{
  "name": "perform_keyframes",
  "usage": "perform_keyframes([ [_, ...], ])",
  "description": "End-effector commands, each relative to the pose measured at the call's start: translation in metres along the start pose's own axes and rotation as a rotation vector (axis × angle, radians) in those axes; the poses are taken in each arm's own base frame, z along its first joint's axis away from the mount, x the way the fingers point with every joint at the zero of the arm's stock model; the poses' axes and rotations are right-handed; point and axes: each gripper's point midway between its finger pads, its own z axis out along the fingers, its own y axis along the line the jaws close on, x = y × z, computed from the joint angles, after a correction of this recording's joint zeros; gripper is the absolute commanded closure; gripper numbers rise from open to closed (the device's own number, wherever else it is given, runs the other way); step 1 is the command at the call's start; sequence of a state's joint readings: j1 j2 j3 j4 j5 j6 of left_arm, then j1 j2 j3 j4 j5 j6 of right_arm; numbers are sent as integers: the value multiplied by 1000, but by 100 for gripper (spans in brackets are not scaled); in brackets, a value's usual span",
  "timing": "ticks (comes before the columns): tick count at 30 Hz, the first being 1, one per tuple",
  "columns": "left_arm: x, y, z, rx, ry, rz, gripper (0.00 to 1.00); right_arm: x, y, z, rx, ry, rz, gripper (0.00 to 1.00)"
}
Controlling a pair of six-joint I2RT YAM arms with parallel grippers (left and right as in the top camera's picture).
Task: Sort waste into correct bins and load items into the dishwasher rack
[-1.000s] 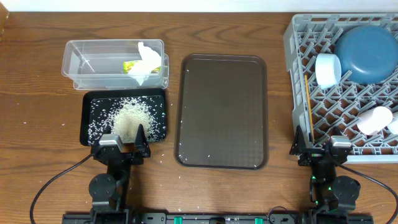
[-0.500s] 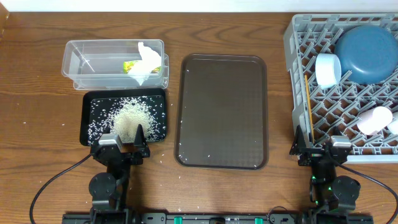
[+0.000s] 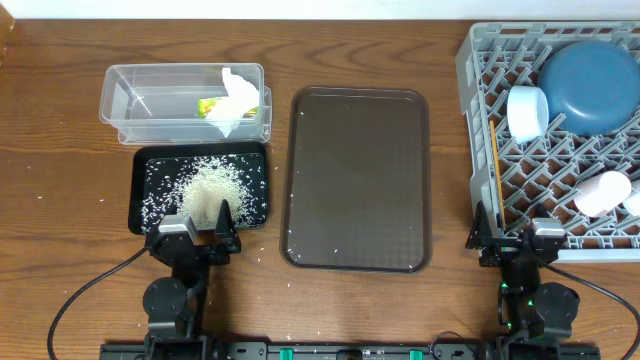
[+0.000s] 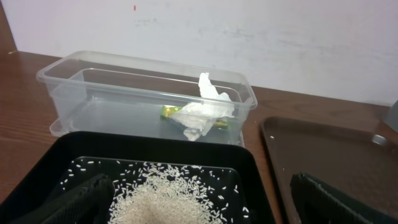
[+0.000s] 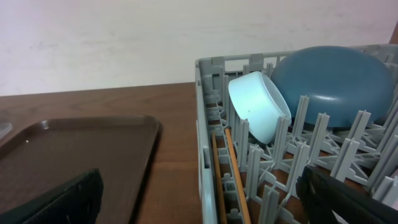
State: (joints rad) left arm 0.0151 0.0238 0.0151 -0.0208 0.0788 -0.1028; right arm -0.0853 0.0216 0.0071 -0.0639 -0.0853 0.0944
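Waste sits sorted at the left. The clear tub (image 3: pixel 150 100), long side running left to right, holds the crumpled tissue (image 3: pixel 238 95) and the yellow-green wrapper (image 3: pixel 210 106) at its right end, tissue resting partly over wrapper. Just nearer the robot, the black tray (image 3: pixel 140 190) carries the rice grains (image 3: pixel 212 185), heaped toward its near edge. A few stray grains lie on the table (image 3: pixel 60 150) around it.

Over the last second nothing has moved in any view. I judge this to mean the sorting and loading are essentially done, with only scattered grains left.

The left hand (image 3: pixel 195 230) hovers at the black tray's near edge, its fingers spread wide and empty. The brown serving tray (image 3: pixel 360 180) in the middle is bare but for some specks.

At the right, the dishwasher rack (image 3: pixel 480 60) holds the two chopsticks (image 3: pixel 494 160) along its left wall, long axis running away from the robot. Beside them the light blue bowl (image 3: pixel 527 110) stands on edge, and the dark blue bowl (image 3: pixel 590 85) shows its rounded back. The pink cup (image 3: pixel 603 193) and the pale cup (image 3: pixel 634 200) lie toward the near right. The right hand (image 3: pixel 510 238) waits at the rack's near-left corner, fingers apart, holding nothing.
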Motion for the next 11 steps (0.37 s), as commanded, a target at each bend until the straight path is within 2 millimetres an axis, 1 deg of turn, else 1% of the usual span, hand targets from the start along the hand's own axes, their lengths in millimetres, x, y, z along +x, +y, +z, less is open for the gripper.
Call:
perform_keyframes([
  [1, 16, -1, 1, 10, 56, 15, 6, 1, 4, 0, -14, 4, -8, 1],
  [11, 16, -1, 1, 10, 56, 16, 6, 1, 4, 0, -14, 4, -8, 1],
])
